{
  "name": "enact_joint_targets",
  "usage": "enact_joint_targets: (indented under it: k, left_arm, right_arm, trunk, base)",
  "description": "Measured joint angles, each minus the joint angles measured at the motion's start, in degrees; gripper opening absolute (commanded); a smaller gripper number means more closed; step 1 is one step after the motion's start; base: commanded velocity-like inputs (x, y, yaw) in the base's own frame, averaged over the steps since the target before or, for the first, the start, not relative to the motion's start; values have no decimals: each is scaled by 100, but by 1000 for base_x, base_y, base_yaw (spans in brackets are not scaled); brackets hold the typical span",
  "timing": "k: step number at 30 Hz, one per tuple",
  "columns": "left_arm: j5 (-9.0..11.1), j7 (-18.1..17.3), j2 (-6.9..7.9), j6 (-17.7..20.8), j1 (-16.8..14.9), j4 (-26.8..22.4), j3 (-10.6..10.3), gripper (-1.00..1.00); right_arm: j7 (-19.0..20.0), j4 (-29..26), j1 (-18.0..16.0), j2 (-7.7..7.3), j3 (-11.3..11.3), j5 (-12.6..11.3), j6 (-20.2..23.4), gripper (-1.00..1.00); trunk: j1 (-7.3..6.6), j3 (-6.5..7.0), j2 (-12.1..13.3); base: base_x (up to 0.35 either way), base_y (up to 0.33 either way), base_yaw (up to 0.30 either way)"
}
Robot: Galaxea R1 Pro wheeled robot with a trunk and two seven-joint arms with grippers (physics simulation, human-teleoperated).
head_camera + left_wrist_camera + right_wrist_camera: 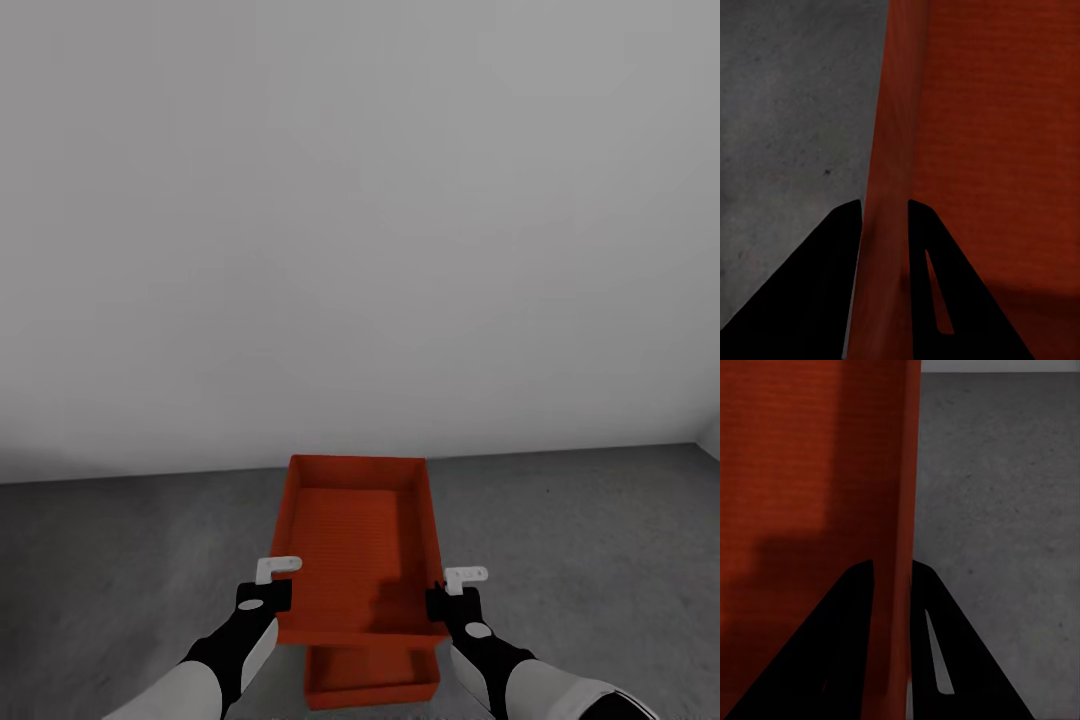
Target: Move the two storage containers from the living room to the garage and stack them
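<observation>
Both grippers clamp one orange-red container (355, 540) above the grey concrete floor (110, 560); the left gripper (272, 585) pinches its left wall, the right gripper (455, 590) its right wall. The second container (372, 675) sits lower, beneath the held container's near end; a pale wall (360, 220) rises behind.

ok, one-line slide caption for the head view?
Both hands, left and right, grip the upper orange-red container by its side walls above the second container on the grey concrete floor.
</observation>
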Motion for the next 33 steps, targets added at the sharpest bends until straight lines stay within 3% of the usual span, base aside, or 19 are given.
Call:
enact_joint_targets:
  k: [33]
  left_arm:
    - [-3, 1, -2, 0, 0, -5, 3, -100]
  right_arm:
    - [-1, -9, 0, -4, -4, 6, 4, -100]
  trunk:
    - [0, -300, 0]
  base:
    - [0, 0, 0]
